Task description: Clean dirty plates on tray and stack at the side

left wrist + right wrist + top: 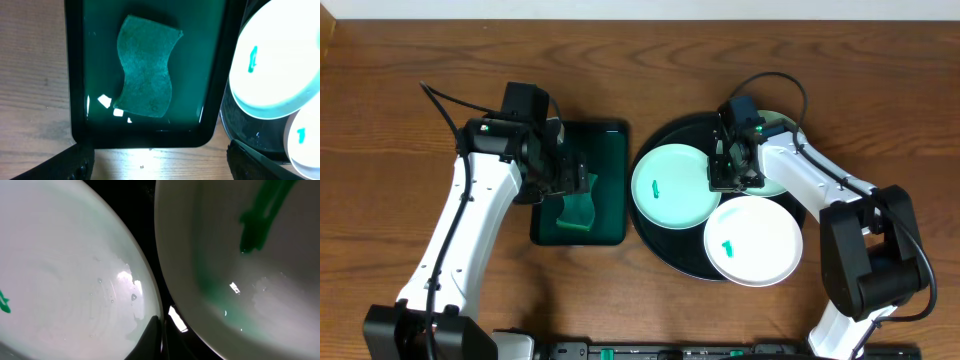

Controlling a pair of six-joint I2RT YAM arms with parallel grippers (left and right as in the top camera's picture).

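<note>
The black tray (665, 252) holds three plates. The left plate (670, 190) and the front plate (760, 245) each show a small green smear. The back plate (778, 183) is mostly hidden under my right arm. My right gripper (728, 180) sits at the left plate's right rim. In the right wrist view its fingers (162, 335) are closed on the rim of the left plate (60, 280), next to another smeared plate (240, 270). My left gripper (565, 180) hovers open and empty over a green sponge (145, 72).
The sponge (576, 210) lies in a rectangular dark green tray (610, 150) left of the black tray; the green tray's rim also shows in the left wrist view (75, 75). Bare wooden table (400, 120) surrounds both trays.
</note>
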